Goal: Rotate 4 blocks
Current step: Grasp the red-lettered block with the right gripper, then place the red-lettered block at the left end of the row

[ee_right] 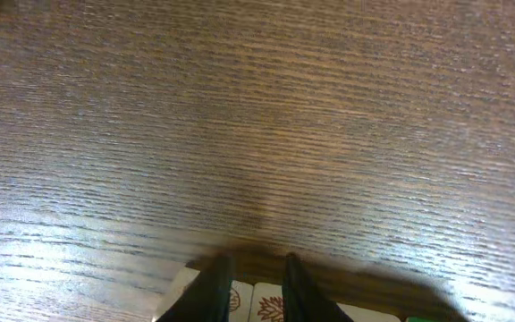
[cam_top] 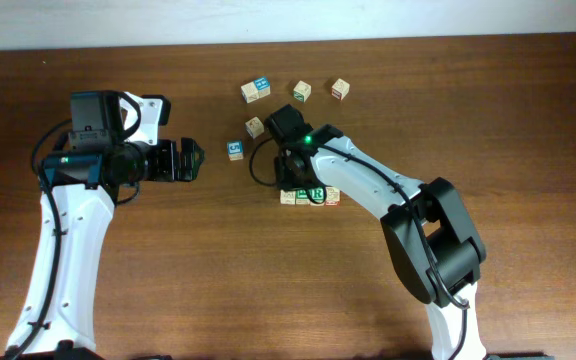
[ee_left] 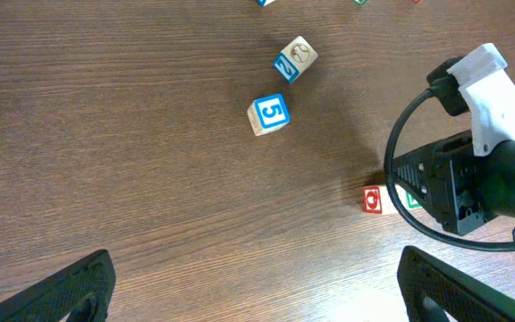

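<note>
Blocks point(cam_top: 318, 196) in row under right pincer point(ee_right: 250, 279), jaws narrow, grip unclear; left pincer point(cam_top: 194, 160) spread wide, empty.

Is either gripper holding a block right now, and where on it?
Left gripper: open, empty. Right gripper: fingers narrowed over the tan-printed block; whether they pinch its sides cannot be told.

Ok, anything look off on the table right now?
Nothing stands out. The four blocks by the right claw sit in a straight row; the loose blocks beyond it lie at mixed angles, just scatter.
</note>
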Robot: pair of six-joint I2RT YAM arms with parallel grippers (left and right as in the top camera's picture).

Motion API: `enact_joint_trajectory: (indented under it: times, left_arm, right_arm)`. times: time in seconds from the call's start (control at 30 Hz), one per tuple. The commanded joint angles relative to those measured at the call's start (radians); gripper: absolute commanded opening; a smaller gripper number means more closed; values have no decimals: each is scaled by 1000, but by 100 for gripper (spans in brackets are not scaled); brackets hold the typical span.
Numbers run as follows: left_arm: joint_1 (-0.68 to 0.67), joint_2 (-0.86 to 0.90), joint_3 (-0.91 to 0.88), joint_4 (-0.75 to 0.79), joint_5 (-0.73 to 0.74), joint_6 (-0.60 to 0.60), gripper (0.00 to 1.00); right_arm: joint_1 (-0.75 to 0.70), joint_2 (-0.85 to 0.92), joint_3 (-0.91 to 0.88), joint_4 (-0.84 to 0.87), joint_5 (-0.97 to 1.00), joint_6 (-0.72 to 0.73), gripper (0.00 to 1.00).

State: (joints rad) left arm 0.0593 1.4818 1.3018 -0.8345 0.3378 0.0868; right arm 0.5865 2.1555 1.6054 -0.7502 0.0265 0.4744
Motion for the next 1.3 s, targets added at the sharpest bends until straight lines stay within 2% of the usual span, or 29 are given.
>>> enact_joint_trajectory:
  times: [0.0,0.1,0.2,0.33,0.53,1.27]
  left_arm:
    - [2,3,14,-1,14,13,99]
    - [2,3,14,-1,14,13,99]
    - [2,3,14,-1,14,13,99]
    - [2,3,14,-2,14,13,99]
    - [2,3,14,-2,14,13,99]
    - [2,3,14,-2,14,13,99]
  right_arm:
    - [7,13,55,1,10,-34,22]
    - [19,13,130,-24,-79,-103,22]
    - [65,13,139,-34,-139,-100,25]
    - [110,13,103,-30,-90,-8,24]
    - [114,13,54,-17,-85,6,24]
    - [114,12,54,-47,8,6,24]
